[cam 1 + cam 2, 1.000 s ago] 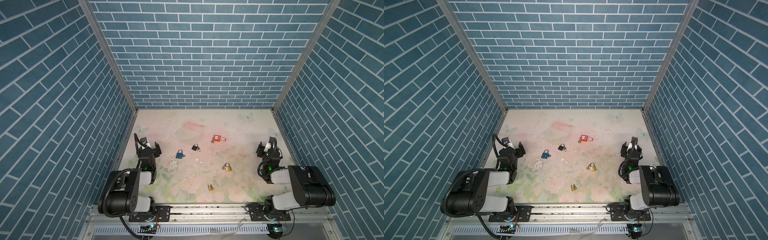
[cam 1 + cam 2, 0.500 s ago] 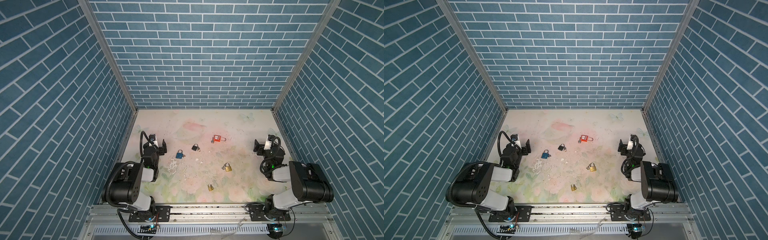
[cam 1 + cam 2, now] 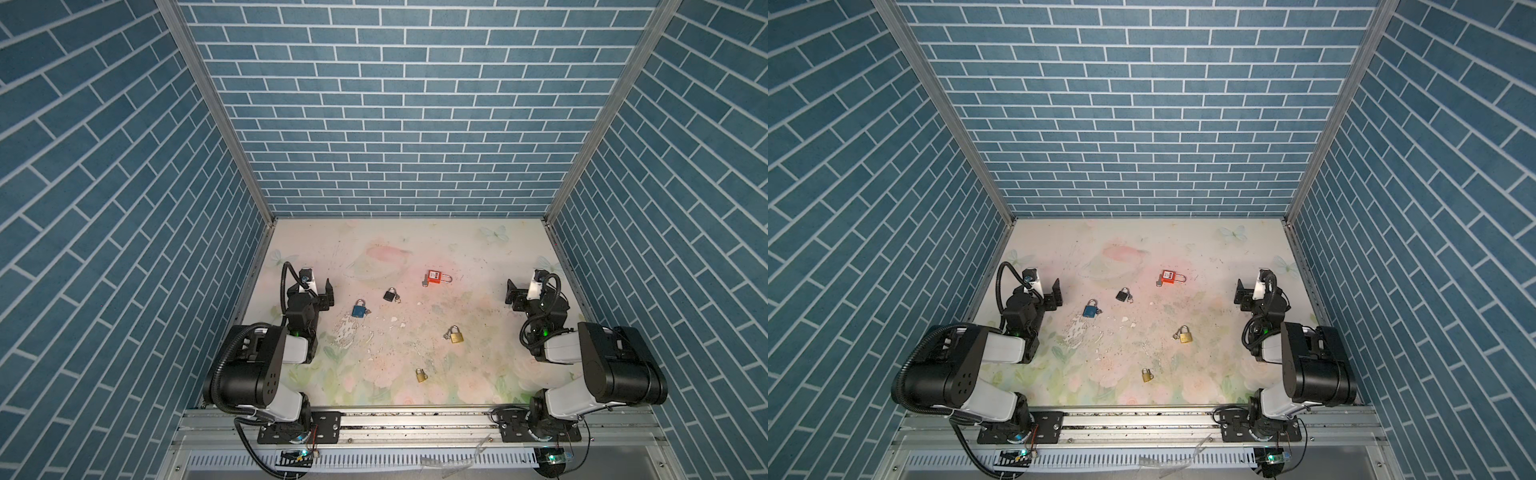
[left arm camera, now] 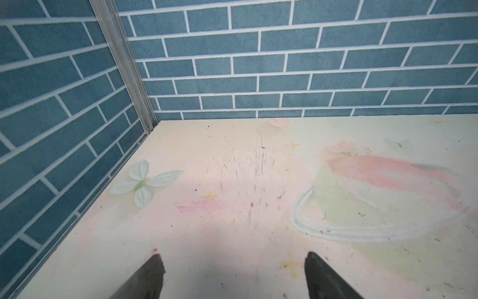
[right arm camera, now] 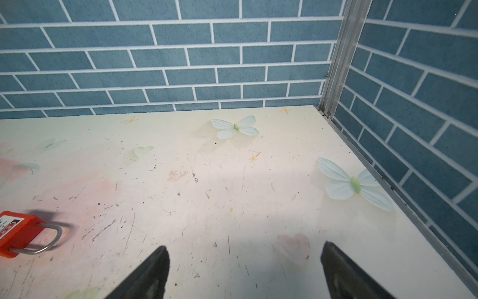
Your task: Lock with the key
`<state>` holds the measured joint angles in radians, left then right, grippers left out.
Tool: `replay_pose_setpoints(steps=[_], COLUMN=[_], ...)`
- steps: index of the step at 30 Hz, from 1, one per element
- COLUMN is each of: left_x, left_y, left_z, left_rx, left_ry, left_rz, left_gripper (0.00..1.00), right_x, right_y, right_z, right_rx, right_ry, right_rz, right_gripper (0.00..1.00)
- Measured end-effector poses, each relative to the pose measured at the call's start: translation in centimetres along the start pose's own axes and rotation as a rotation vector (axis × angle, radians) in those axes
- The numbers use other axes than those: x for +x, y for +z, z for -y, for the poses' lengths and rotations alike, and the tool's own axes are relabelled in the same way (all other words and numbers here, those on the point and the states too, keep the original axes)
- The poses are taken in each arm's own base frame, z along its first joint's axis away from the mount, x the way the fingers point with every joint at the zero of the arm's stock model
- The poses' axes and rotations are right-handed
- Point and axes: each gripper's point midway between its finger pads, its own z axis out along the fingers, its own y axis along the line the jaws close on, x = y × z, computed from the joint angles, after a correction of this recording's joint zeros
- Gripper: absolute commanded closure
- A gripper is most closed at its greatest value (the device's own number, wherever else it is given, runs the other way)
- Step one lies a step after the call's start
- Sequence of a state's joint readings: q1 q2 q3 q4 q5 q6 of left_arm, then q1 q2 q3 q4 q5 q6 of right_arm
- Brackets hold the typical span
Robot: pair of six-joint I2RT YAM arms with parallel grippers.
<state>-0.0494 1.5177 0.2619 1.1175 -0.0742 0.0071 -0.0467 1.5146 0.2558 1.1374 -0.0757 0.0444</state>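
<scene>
A: So, what fills the scene, biggest thing first?

B: Blue brick walls [image 3: 374, 124] enclose a pale floral table [image 3: 457, 249]. The left arm [image 3: 257, 365] and the right arm [image 3: 615, 365] are mounted at its near edge, one on each side. The left gripper [image 4: 234, 264] and the right gripper [image 5: 244, 252] are each poised over bare table, jaws spread wide, holding nothing.

A: And the locks?

B: Five small padlocks lie scattered between the arms. A red padlock [image 3: 434, 277] lies farthest back. A black padlock [image 3: 389, 295] and a blue padlock [image 3: 358, 311] lie toward the left arm. A larger brass padlock [image 3: 456, 336] and a smaller brass padlock [image 3: 421, 375] lie nearer the front.

A: Which one matters for the coming move?

B: The task does not say. The blue one is near the left gripper, just inward of it. The red one is somewhat nearer the right gripper but well apart from it, toward the table's middle. Its long axis runs across the table, with the shackle toward the right arm and a small grey key [image 3: 424, 284] at the end facing the left arm. The right gripper would likely meet the shackle first.
</scene>
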Motion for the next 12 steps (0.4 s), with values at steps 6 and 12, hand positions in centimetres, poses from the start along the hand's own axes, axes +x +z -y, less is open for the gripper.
replay_pose_setpoints(steps=[6, 12], left_x=[-0.07, -0.06], left_y=[0.06, 0.06], left_z=[0.14, 0.22], left_rx=[0.008, 0.012], left_ry=[0.002, 0.002], left_rz=[0.000, 0.000], left_gripper=[0.14, 0.14], right_x=[0.00, 0.00], right_y=[0.00, 0.00], right_z=[0.00, 0.00], right_rx=[0.000, 0.000], right_ry=[0.000, 0.000], right_rz=[0.000, 0.000], right_gripper=[0.07, 0.06])
